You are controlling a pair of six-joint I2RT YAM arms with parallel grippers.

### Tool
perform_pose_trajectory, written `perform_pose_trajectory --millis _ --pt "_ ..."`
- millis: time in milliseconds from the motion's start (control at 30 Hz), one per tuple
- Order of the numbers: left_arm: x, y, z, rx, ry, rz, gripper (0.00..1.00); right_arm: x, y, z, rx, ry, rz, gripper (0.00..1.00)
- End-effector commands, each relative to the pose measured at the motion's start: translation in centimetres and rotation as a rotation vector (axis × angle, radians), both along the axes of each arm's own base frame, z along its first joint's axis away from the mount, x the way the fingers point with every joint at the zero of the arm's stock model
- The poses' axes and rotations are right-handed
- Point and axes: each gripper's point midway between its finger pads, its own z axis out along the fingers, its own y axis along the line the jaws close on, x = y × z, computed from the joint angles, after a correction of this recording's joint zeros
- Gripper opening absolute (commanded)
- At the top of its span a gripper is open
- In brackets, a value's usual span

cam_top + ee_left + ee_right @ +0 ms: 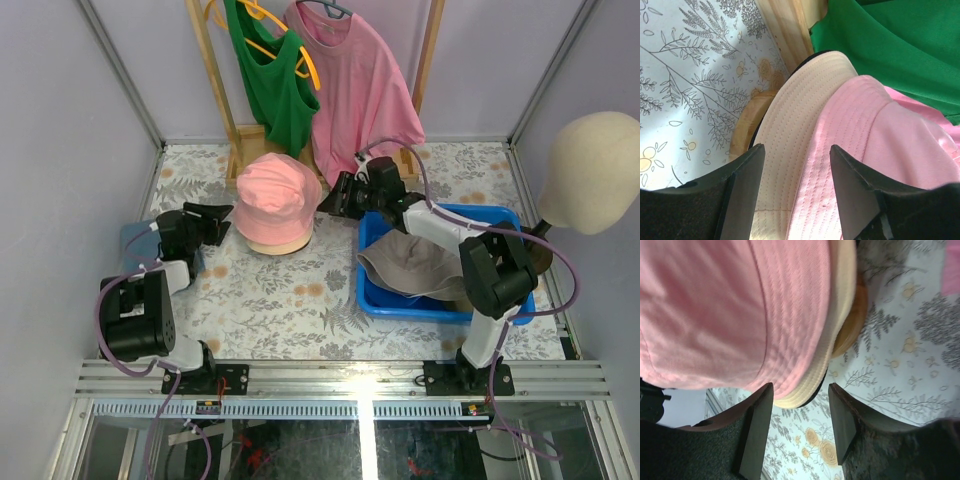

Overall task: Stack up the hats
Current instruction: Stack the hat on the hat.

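Top view: a pink bucket hat point(275, 192) sits on a beige hat point(282, 243), the stack lying at 11 o'clock from the table's point(280, 310) centre. In the wrist views a dark brim edge and a round wooden piece show under the beige hat.

The left gripper point(226, 222) stands at 9 o'clock of the stack and the right gripper point(325, 203) at 3 o'clock. Each has its jaws parted and holds nothing, and both are near the brims.

A blue bin point(372, 290), at 3 o'clock on the table, holds a grey-taupe bucket hat point(410, 265) lying over darker fabric (too hidden to name).

A cream mannequin head point(595, 170) stands at 2 o'clock.
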Motion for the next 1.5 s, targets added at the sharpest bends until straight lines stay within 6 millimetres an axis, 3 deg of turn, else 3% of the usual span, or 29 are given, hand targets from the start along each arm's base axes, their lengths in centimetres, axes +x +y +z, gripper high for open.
perform_pose_trajectory --millis 0,200,533,667,900,1333,1467 --pt "-0.2 -0.1 1.4 -0.023 -0.066 -0.001 0.55 3.6 -1.6 3.7 0.013 -0.126 -0.059 0.56" --pt "-0.5 -0.6 1.6 -0.053 -0.095 0.001 0.56 6.8 -1.6 5.3 0.057 -0.183 -0.071 0.58" --pt "0.1 -1.7 2.0 -0.084 -0.130 -0.005 0.55 9.1 0.2 3.6 0.085 -0.177 -0.039 0.59" --pt "0.4 -2.2 1.9 -0.088 -0.130 -0.019 0.56 9.8 0.9 3.9 0.113 -0.192 -0.027 0.58" --pt "0.5 -2.2 1.9 -0.088 -0.136 -0.017 0.55 10.3 1.6 3.8 0.155 -0.180 -0.019 0.58" --pt "1.3 -3.1 1.9 -0.108 -0.153 -0.034 0.45 10.8 2.6 2.8 0.198 -0.155 0.009 0.57" --pt "1.4 -3.1 1.8 -0.108 -0.155 -0.034 0.41 10.8 2.9 3.1 0.223 -0.157 0.018 0.52"
